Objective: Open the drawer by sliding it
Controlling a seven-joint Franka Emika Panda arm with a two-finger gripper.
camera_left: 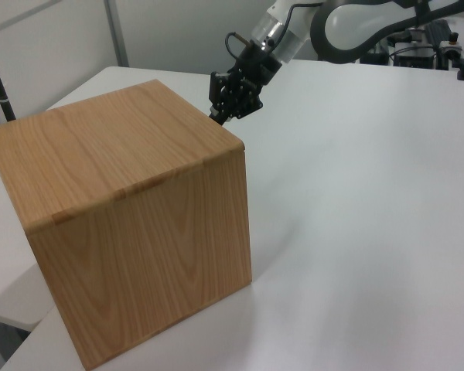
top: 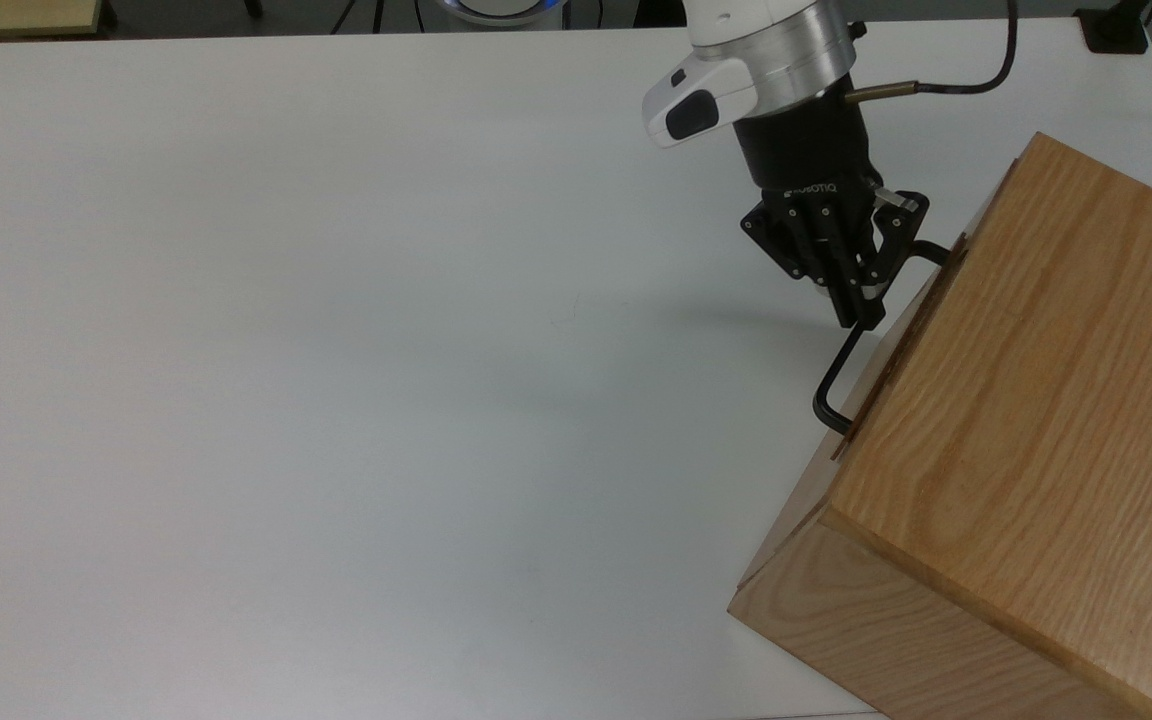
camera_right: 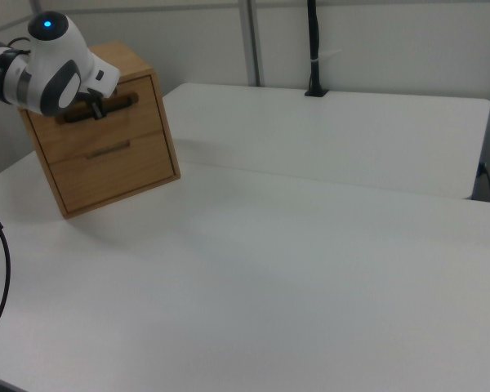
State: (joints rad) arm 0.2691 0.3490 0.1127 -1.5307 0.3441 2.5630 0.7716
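I'm seeing the drawer (camera_right: 98, 118) sitting as the top one in its oak box, light wood front barely proud of the box, black bar handle (top: 841, 375) jutting outward.
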